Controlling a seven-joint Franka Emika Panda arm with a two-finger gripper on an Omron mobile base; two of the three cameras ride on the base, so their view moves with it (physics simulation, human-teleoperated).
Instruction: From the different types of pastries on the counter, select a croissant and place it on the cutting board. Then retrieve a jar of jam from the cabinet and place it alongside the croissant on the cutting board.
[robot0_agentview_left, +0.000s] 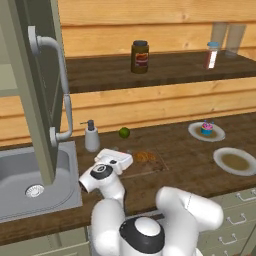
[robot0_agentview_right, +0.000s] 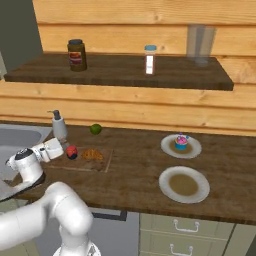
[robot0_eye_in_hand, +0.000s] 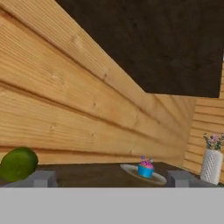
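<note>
Croissant (robot0_agentview_right: 92, 154) and jar of jam (robot0_agentview_right: 72, 152) are lying on cutting board (robot0_agentview_right: 102, 165); gripper (robot0_agentview_right: 64, 148), at jar's 9 o'clock, is sitting spread open, holding nothing.

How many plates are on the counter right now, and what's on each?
2. The far plate holds the cupcake; the nearer plate carries only a flat brown patch. Both sit right of the cutting board. None seems hidden, though the arm covers some counter.
</note>
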